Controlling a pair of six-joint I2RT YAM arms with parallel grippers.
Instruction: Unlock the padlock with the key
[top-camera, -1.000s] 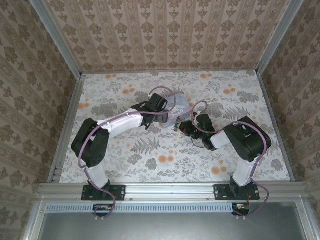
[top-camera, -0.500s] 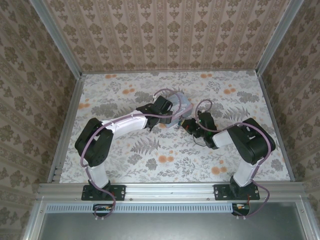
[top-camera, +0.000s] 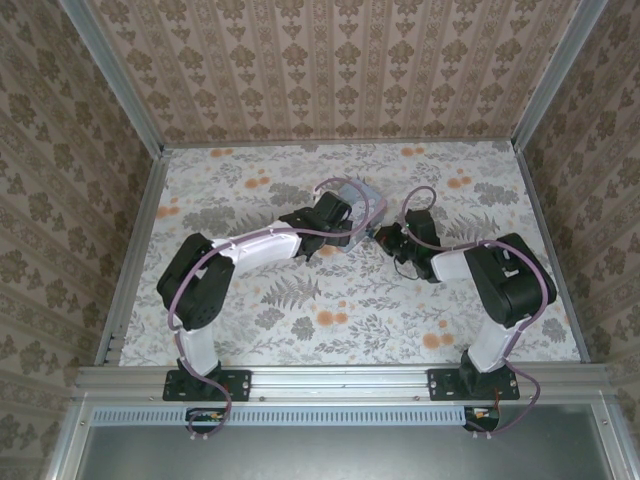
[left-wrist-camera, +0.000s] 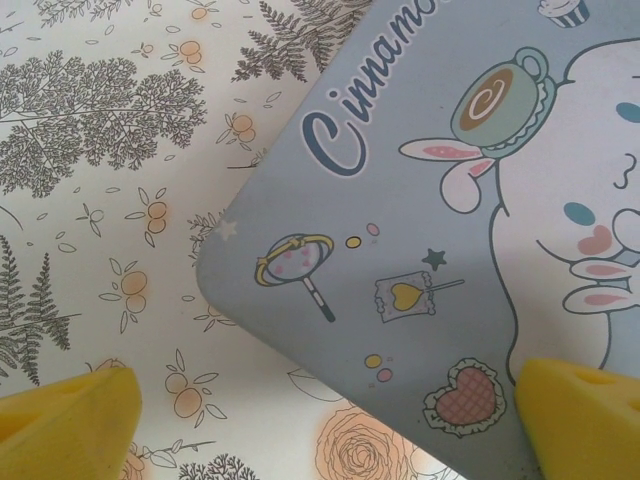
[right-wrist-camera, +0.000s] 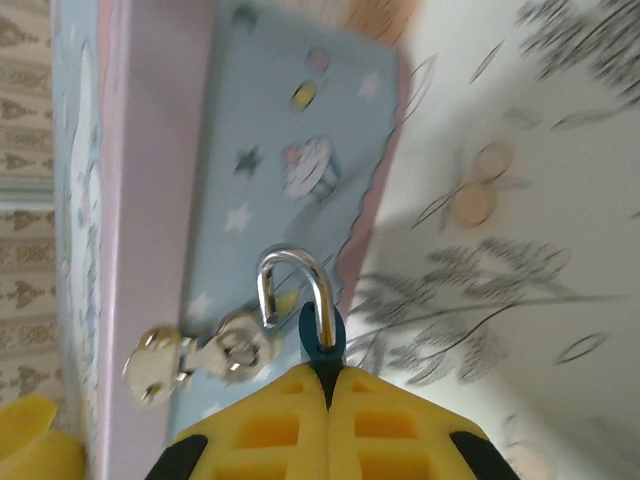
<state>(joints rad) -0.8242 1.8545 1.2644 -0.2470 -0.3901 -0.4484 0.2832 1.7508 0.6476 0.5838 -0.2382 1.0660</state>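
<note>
Between the right jaws, which are pressing together, the padlock (right-wrist-camera: 322, 338) is sitting pinched by its teal body, its shackle sticking out ahead just beside the hasp (right-wrist-camera: 205, 358) of the box (right-wrist-camera: 290, 140), while the left jaws are hovering spread wide over that box's lid corner and the counter (left-wrist-camera: 100, 150).

On the pale blue lid (left-wrist-camera: 420, 230) of the box, we are reading a single piece of writing: dark blue cursive letters (left-wrist-camera: 372, 105) spelling "Cinnamo", running beside one edge of the lid and starting near its rounded corner. The top of the picture is cutting the word off, so we are not seeing its ending.
</note>
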